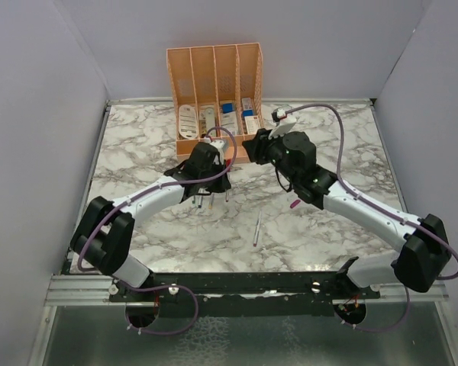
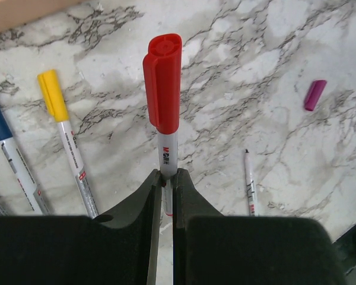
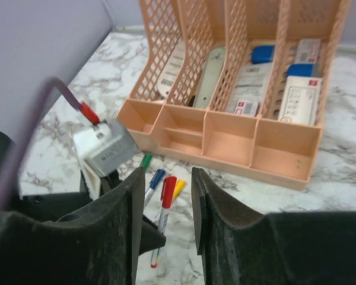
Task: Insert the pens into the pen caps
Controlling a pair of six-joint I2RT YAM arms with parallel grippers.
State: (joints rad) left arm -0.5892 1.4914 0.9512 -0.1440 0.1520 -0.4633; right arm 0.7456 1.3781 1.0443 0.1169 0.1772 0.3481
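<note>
Red-capped pen (image 2: 164, 107) gripped by the left gripper (image 2: 166, 181), with the right gripper (image 3: 166, 178) parted next to it.
The left jaws are pinched shut on the pen's grey barrel, and the cap points away from them. Seen from above, the right gripper sits at its 2 o'clock, jaws narrowly apart and holding nothing. The magenta cap (image 1: 295, 203) lies on the marble table (image 1: 137, 145) at 4 o'clock, an uncapped pen (image 1: 256, 229) at 5 o'clock, and the peach organiser (image 1: 214, 76) at 12 o'clock. In the left wrist view, a yellow-capped pen (image 2: 62, 136) lies at its 9 o'clock.
</note>
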